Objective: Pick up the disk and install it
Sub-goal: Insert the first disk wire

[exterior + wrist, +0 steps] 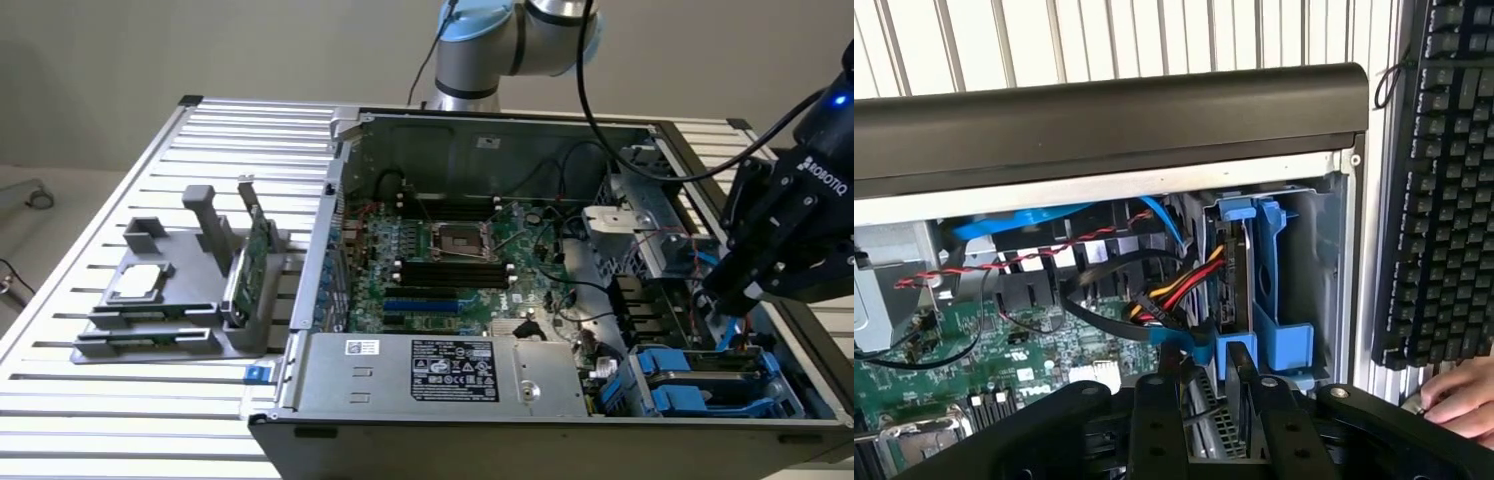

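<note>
pincer is empty and part open: the grey perforated metal edge with a bit of blue frame seen between the two black fingers (1157, 420) is part of the drive bay below. pincer hangs just over the open pc case (320, 300), next to the blue drive bay (1272, 300). a drive already in that bay has red/yellow/black power wires (1189, 285) and a blue cable plugged in.

arm pose, exterior view: base (514, 45) stands at upper centre of the frame, behind the case. wrist and pincer (731, 305) come down at the right edge of the frame, pointing steeply into the case's lower right corner above the blue carriers (694, 380). black cable (601, 120) runs from the arm over the case to the wrist. blue light is lit on the wrist at the upper right.

writing: "robotiq" in white down the pincer body. power supply (427, 370) at lower centre has a black-and-white label, text too small to read. the small blue-and-white sticker beside it is unreadable too.

rest: motherboard (441, 260) is in mid frame. grey fixture (160, 310) on the slatted surface (80, 400) at the left holds an upright green card (254, 260) and a small silver chip (140, 285). wrist view also picks up a black keyboard (1444, 180) beside the case and a person's hand (1454, 400) next to it.
</note>
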Controlling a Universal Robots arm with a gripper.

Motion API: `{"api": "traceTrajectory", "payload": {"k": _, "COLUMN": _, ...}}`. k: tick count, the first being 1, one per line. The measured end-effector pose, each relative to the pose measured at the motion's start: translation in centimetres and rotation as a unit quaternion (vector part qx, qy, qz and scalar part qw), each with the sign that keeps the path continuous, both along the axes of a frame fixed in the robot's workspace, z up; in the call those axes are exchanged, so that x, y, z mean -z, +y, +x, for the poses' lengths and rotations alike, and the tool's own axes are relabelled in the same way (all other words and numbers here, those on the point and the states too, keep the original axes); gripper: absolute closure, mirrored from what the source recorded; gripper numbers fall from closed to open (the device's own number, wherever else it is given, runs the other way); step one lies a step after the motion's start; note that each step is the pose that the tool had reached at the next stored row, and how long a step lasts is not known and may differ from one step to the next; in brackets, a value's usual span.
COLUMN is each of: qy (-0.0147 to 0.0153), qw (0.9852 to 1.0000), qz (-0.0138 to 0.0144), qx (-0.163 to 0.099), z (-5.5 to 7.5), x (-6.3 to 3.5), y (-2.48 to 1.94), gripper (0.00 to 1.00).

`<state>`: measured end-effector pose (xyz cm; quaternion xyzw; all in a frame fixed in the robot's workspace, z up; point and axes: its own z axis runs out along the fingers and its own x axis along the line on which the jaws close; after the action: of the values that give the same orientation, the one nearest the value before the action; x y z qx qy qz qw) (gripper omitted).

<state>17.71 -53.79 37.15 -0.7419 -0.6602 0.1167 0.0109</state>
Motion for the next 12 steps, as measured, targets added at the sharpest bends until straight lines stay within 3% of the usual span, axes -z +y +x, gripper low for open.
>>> {"api": "traceTrajectory", "payload": {"k": 3, "qy": 0.0, "qw": 1.0, "qz": -0.0038, "qx": 0.0, "z": 0.01, "x": 0.03, "y": 0.01, "gripper": 0.7}}
{"api": "traceTrajectory", "payload": {"k": 5, "qy": 0.0, "qw": 1.0, "qz": -0.0062, "qx": 0.0, "z": 0.02, "x": 0.05, "y": 0.02, "gripper": 0.82}}
{"api": "traceTrajectory", "payload": {"k": 6, "qy": 0.0, "qw": 1.0, "qz": -0.0072, "qx": 0.0, "z": 0.02, "x": 0.06, "y": 0.01, "gripper": 0.82}}
{"api": "traceTrajectory", "payload": {"k": 12, "qy": 0.0, "qw": 1.0, "qz": -0.0079, "qx": 0.001, "z": 0.03, "x": 0.38, "y": -0.02, "gripper": 0.84}}
